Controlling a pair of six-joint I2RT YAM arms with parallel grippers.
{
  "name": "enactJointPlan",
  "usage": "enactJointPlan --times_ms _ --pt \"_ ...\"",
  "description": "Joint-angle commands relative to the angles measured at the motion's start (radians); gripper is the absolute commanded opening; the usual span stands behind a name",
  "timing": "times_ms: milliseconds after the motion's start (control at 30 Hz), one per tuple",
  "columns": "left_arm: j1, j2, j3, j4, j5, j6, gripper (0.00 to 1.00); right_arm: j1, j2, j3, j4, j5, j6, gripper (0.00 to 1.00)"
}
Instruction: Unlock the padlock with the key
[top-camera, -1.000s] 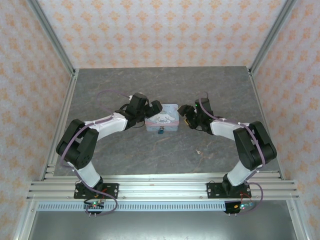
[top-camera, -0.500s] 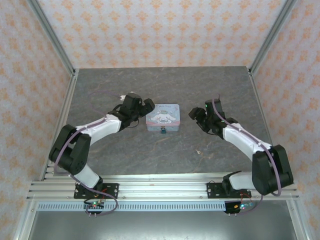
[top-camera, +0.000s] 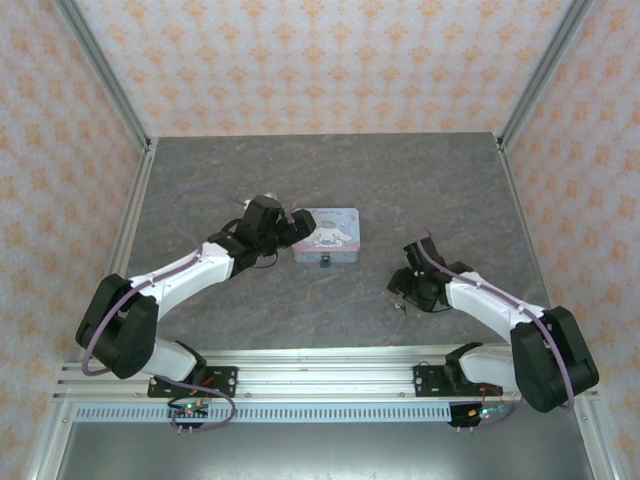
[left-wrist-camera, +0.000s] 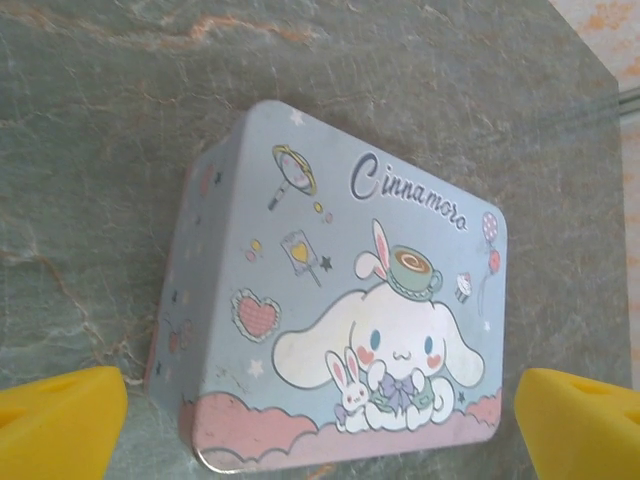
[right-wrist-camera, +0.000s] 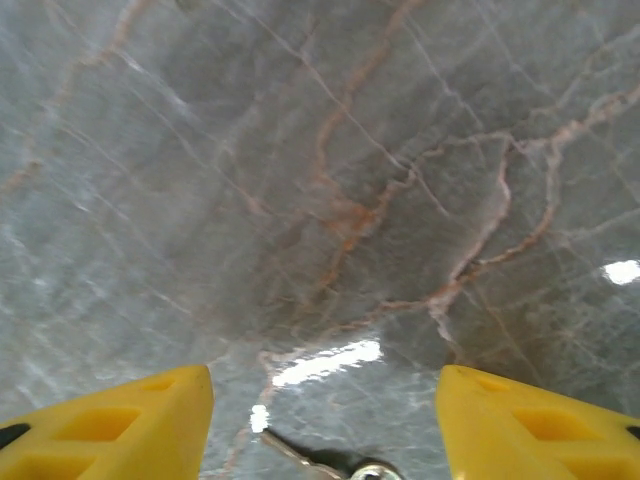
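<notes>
The right gripper (right-wrist-camera: 322, 372) has swung from the pale-blue cartoon-printed tin (top-camera: 330, 230) toward 6 o'clock and hovers, spread and empty, over the tiny silvery metal key (right-wrist-camera: 320, 462). The left gripper (top-camera: 290, 230), likewise spread, faces the tin. The tiny teal-blue padlock (top-camera: 323, 264) hangs at the tin's 6 o'clock edge, and grasping, inserting and turning all remain.

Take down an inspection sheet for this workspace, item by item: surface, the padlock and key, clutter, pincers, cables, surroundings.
Surface: grey veined table, glossy, with glare spots.
Job's things: padlock, tiny and teal, at the middle of the tin's near edge; too small to tell if it is locked. The key, thin and silvery, lies flat on the table, apart from the padlock.
Clutter: tin, pale blue with a cartoon print, lying flat, lid side up.
Pincers: left pincer open, aimed at the tin; right pincer open, low over the key, not gripping it.
Cables: purple cable loops above the left arm; another runs along the right arm.
Surroundings: orange-patterned walls; metal rails at the near edge.
</notes>
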Motion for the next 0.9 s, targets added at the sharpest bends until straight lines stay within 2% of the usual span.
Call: enactJointPlan --times_ms 0,200,567,867 --pt "-0.008 -0.03 -0.006 -0.023 0.011 -0.009 1.0 0.032 -0.016 -0.022 -0.01 -0.01 0.007 0.59" --pt "-0.016 -0.016 -0.013 -0.005 0.014 -0.016 1.0 0.119 -0.01 -0.009 -0.021 0.0 0.029 0.56" --pt "-0.02 -0.013 -0.033 0.013 0.015 -0.022 1.0 0.243 0.046 0.004 -0.083 0.097 0.045 0.54" --pt "-0.023 -0.002 -0.028 0.023 0.024 -0.021 1.0 0.265 0.09 0.008 -0.101 0.157 0.041 0.45"
